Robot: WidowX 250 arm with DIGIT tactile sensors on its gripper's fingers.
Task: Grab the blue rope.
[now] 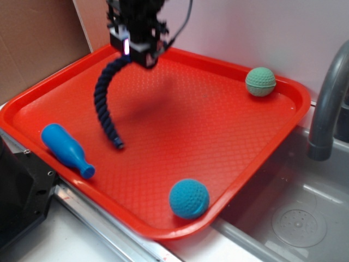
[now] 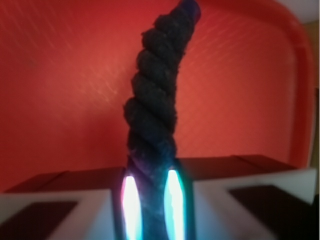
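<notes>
Exterior view, near to far: the teal ball (image 1: 188, 198) and blue pin toy (image 1: 66, 149) sit at the red tray's (image 1: 229, 142) near edge. The blue rope (image 1: 105, 103) hangs from the gripper (image 1: 133, 50), clamped on its top end at the far left. Its tail seems to touch the tray; best lift straight up with a firm grip.

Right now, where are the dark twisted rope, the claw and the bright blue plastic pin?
Dark navy twisted rope (image 1: 101, 103), exterior view, mid-length.
Claw (image 2: 151, 205), wrist view, between fingertips.
Bright blue plastic bowling pin (image 1: 61, 144), exterior view, body.
</notes>
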